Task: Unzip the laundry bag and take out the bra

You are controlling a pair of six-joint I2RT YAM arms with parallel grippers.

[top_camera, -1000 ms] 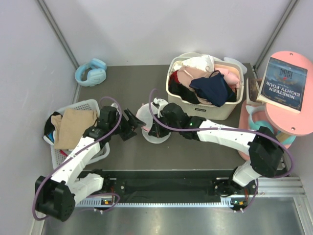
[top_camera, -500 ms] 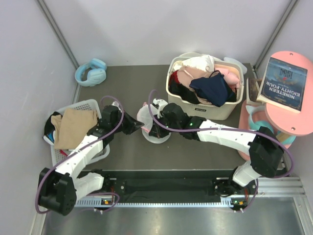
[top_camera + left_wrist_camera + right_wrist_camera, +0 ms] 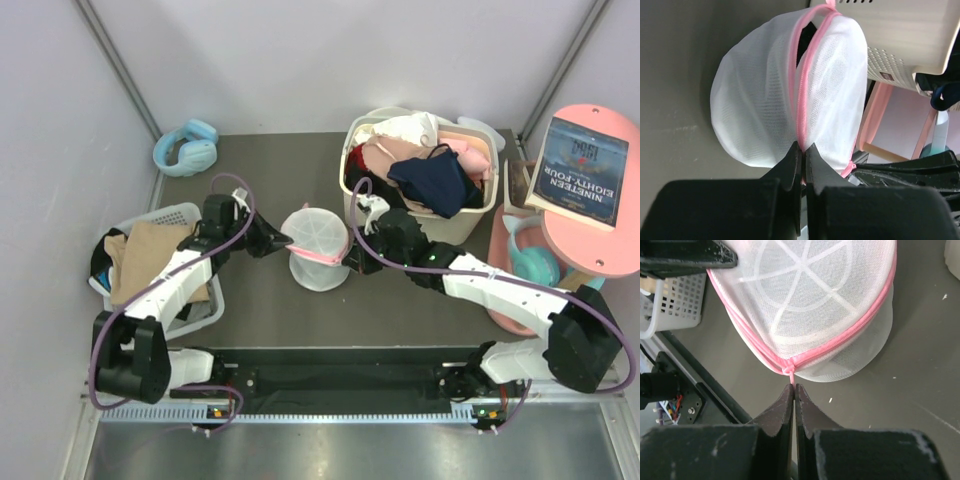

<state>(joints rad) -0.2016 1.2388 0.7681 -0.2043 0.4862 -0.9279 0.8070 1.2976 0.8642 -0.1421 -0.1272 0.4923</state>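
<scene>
The laundry bag, a round white mesh pouch with pink zipper trim, stands mid-table between both grippers. My left gripper is shut on the pink zipper seam at the bag's left side; in the left wrist view its tips pinch the trim of the bag. My right gripper is shut on the pink zipper pull; its tips clamp the cord just under the knot. A dark sliver shows in a gap of the zipper. The bra is otherwise hidden.
A cream plastic basket behind the right arm holds a navy garment and pink clothes. A white basket with a tan cloth sits left. Blue headphones lie back left. A pink round table carries a book.
My left gripper went from open to shut on the bag's zipper seam. The right gripper drew back to the right with the pull, and the bag now stands rounded between the two.
</scene>
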